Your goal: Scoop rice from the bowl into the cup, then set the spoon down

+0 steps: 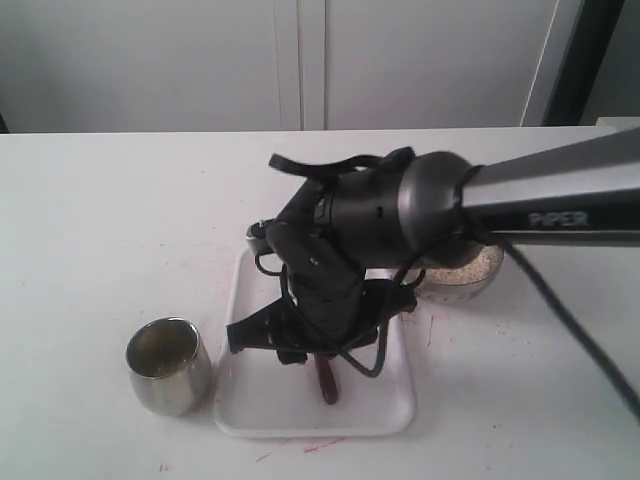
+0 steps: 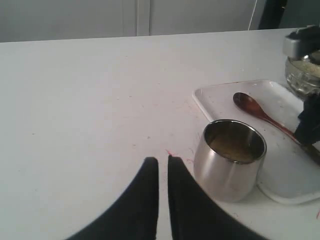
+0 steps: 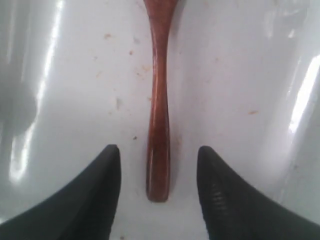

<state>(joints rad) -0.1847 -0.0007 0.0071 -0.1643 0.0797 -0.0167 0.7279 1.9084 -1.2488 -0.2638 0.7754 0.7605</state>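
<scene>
The dark wooden spoon [image 3: 159, 120] lies flat on the white tray [image 3: 75, 100], and its oval head [image 2: 246, 103] shows in the left wrist view. My right gripper [image 3: 159, 152] is open, its fingers either side of the handle's end without touching it. The steel cup [image 1: 168, 365] stands left of the tray with rice [image 2: 232, 146] inside it. Behind the right arm sits the steel bowl [image 1: 468, 282], partly hidden, holding rice [image 1: 472, 266]. My left gripper [image 2: 163, 161] is nearly shut on nothing, low over the table beside the cup [image 2: 230, 160].
The white rectangular tray [image 1: 385, 410] lies between cup and bowl. The right arm [image 1: 540, 200] stretches in from the right over the tray and bowl. Faint red marks [image 1: 325, 442] dot the white table near the tray's front edge.
</scene>
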